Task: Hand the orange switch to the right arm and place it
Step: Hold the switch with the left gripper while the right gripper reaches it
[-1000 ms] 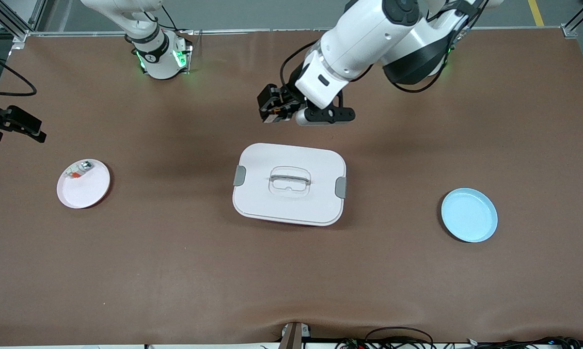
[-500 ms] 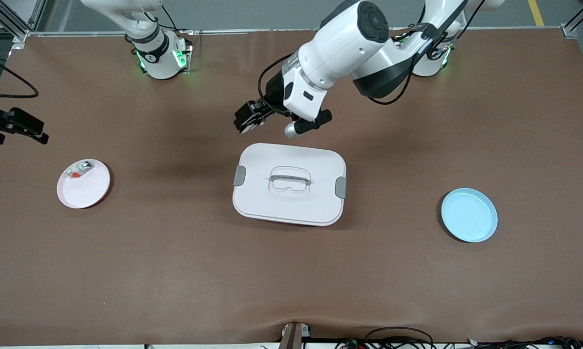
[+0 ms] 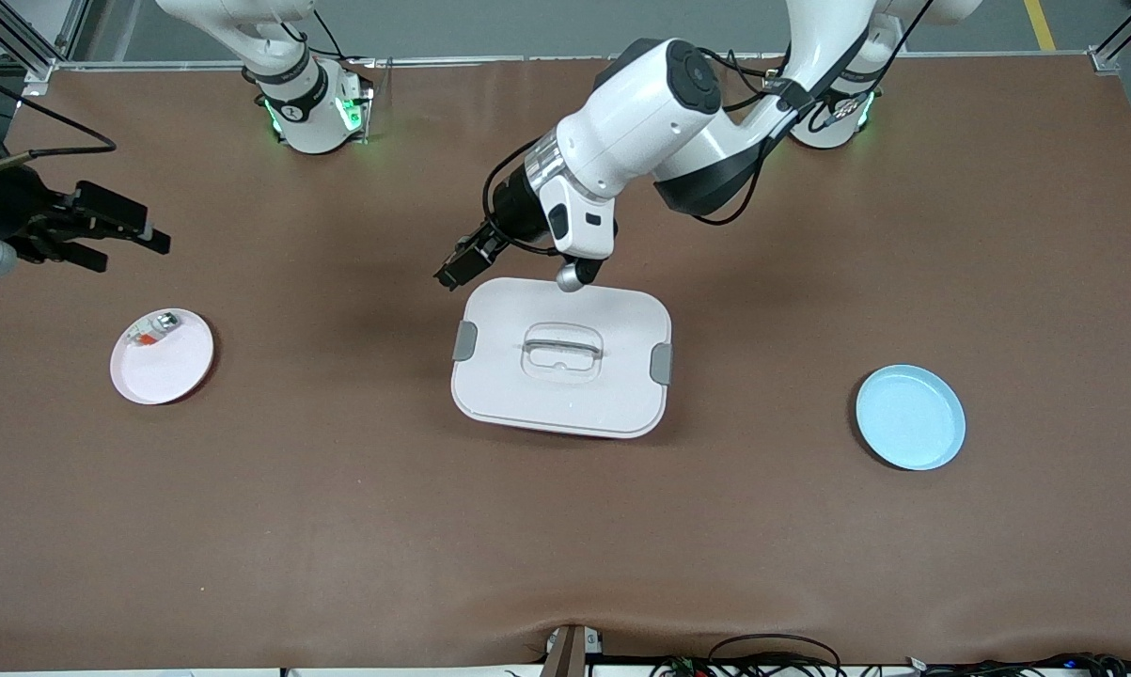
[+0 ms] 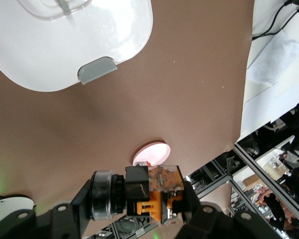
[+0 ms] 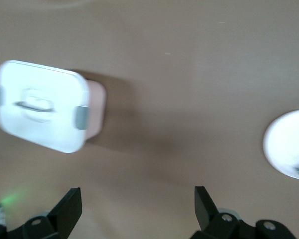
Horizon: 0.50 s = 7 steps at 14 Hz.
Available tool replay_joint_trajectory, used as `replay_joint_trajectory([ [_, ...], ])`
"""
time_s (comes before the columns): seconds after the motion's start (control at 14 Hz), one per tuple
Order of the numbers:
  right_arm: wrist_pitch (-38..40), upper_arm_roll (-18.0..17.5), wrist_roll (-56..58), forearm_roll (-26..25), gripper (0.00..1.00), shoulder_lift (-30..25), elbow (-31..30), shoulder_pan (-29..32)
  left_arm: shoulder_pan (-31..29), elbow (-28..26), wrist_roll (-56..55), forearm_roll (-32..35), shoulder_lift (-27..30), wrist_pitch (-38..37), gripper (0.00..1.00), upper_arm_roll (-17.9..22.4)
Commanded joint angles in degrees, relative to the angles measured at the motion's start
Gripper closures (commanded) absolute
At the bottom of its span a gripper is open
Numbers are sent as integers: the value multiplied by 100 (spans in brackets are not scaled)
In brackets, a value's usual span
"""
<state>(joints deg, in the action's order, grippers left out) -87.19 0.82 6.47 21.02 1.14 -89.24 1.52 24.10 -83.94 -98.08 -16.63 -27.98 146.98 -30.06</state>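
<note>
At the 10 o'clock corner of the white lidded box [image 3: 561, 357], up in the air, the left gripper [image 3: 458, 266] is pressed together on the orange switch [image 4: 157, 191]; in the front view the switch is hidden among the black fingers, while the left wrist view shows a black block with orange parts, its markings too small to read. Toward the right arm's end of the table, the right gripper [image 3: 118, 230] hangs over bare surface at 12 o'clock from the pink plate [image 3: 175, 371], fingers spread wide with nothing between them; its arm is cut off by the front view's edge. On the pink plate lies a small silver-white piece with a red-orange bit [image 3: 151, 331], details hard to make out. Toward the left arm's end sits a light blue plate [image 3: 910, 418]. Surface: brown table cover [image 3: 339, 517], slightly rippled at the near edge, cables below it. No writing can be read
</note>
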Motion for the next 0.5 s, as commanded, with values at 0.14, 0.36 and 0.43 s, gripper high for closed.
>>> replay_joint_trajectory([
  [0.14, -350, 15, 91, 1156, 0, -35, -513, -11, 1077, 650, -1019, 2, -357, 50, 79, 1087],
  [0.36, -1236, 6, 109, 1782, 0, -455, -1532, -273, 1447, 677, -1300, -7, -366, 50, 79, 1484],
  [0.43, -1534, 6, 109, 1818, 0, -570, -1752, -475, 1466, 712, -1388, -7, -366, 59, 79, 1511],
])
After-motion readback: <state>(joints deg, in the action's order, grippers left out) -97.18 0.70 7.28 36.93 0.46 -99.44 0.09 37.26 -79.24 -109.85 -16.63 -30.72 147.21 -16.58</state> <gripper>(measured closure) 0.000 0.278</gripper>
